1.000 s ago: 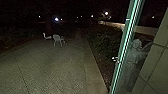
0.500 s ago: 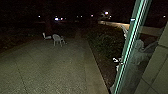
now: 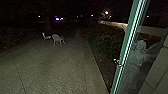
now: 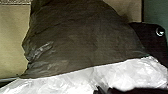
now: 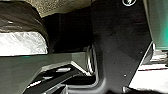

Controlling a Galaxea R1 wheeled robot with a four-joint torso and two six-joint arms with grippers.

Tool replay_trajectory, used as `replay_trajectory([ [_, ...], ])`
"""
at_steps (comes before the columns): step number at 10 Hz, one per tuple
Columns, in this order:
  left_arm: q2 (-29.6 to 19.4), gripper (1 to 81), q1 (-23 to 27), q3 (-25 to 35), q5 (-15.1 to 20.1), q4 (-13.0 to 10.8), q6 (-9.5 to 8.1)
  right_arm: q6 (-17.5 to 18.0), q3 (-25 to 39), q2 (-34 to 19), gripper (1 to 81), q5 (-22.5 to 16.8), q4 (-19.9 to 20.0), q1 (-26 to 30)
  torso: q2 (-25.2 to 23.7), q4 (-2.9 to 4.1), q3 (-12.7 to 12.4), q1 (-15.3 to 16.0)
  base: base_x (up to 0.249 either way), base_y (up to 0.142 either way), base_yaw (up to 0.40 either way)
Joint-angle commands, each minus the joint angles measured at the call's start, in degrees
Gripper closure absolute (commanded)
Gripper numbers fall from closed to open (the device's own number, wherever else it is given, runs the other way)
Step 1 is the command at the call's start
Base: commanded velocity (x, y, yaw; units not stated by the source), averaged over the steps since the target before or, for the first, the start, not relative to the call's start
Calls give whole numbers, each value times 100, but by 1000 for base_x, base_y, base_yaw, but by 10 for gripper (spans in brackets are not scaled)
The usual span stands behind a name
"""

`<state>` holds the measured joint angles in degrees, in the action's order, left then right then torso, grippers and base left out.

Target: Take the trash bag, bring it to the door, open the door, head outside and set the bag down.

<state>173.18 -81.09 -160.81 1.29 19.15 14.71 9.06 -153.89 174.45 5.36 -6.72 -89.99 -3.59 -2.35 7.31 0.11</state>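
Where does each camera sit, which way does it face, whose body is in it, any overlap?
Head: high on the robot, facing forward and down over the yard and chair; a pale figure stands behind glass.
Left wrist: on the left arm, facing the bag; the robot's plate shows beyond it.
Right wrist: on the right arm, facing mostly the plate, part of the bag beside it.
Shared: both wrist views show bag and plate.

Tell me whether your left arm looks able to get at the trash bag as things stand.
Likely yes: the trash bag looms near before the left wrist camera, and nothing seems to lie across its dark side.
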Motion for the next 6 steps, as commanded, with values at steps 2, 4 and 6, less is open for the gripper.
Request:
replay_trajectory([
  [2,-20,811,300,-21,328,18,14,-9,27,40,10,-308,-5,205,0,0,0,0,69,0,0],
  [4,-20,811,308,-21,328,18,14,-9,27,40,10,-308,-5,205,0,0,0,-2,68,0,0],
  [6,-20,811,308,-21,328,18,14,-9,27,40,10,-308,-5,205,2,0,0,2,67,33,0],
])
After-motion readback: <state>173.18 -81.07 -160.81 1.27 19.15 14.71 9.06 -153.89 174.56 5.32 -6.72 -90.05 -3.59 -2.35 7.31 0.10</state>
